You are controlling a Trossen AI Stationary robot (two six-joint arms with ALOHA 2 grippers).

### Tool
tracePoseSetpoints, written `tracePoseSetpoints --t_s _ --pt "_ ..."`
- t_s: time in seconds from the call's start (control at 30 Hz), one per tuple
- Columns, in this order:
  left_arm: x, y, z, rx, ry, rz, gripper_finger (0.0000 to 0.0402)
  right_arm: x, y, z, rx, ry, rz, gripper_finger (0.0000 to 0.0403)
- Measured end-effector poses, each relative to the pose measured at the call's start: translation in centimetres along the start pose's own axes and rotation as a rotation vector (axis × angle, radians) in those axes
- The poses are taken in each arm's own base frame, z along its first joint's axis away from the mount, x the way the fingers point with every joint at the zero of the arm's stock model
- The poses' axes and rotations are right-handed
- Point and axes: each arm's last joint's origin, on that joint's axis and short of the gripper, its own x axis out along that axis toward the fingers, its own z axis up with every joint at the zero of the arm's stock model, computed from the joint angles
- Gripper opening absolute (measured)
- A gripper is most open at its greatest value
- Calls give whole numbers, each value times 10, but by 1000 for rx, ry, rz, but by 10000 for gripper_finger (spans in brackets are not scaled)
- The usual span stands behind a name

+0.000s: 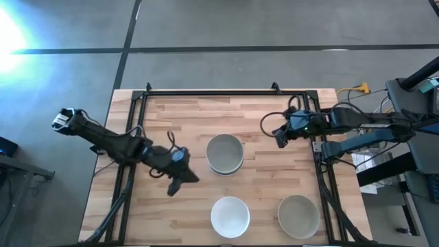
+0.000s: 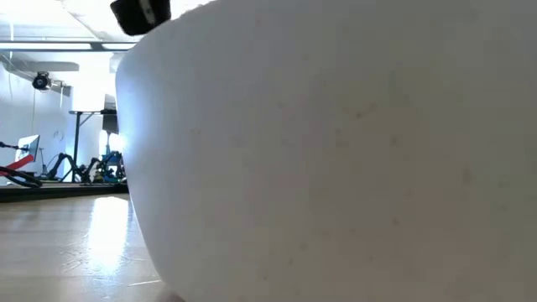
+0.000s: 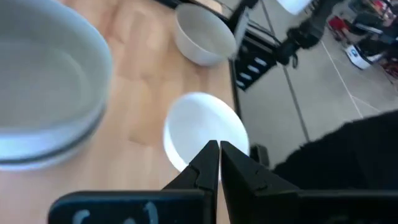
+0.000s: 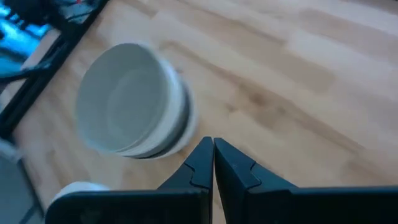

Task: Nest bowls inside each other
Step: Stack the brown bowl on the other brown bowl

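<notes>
White bowl (image 2: 336, 151) blocking the low view; both arms' jaws pressed together, empty.

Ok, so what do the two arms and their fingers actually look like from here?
Both arms are dark, jointed and slim, with black cables looped alongside. The left gripper has a blue patch just behind it, and the arm's far end carries a white block. The right gripper also has a blue-lit section behind it. Up close, the fingers are matte black, angular wedges tapering to points.
</notes>
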Motion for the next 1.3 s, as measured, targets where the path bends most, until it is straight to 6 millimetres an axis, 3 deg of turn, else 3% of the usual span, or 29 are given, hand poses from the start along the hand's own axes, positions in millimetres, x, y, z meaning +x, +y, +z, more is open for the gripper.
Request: tracePoseSetpoints --t_s 0.13,0.3,0.43,0.6,0.77,1.03,1.3 --pt "3 -6 -15 -40 50 -15 0 19 20 -5 -89 99 100 9" --pt "10 1 -45 -116 95 54 0 38 50 -29 -202 242 227 9" --pt "12 4 -66 -176 63 55 0 42 73 -55 -302 294 301 9" --pt "17 5 -88 -255 32 -4 0 40 86 -83 -376 367 325 9" --pt "18 7 -103 -269 42 -14 0 29 80 -101 -452 454 281 20" --pt "18 5 -102 -270 15 -34 0 9 49 -122 -556 634 31 96" --pt "18 6 -103 -263 -3 -13 0 27 27 -142 -605 695 -54 139"
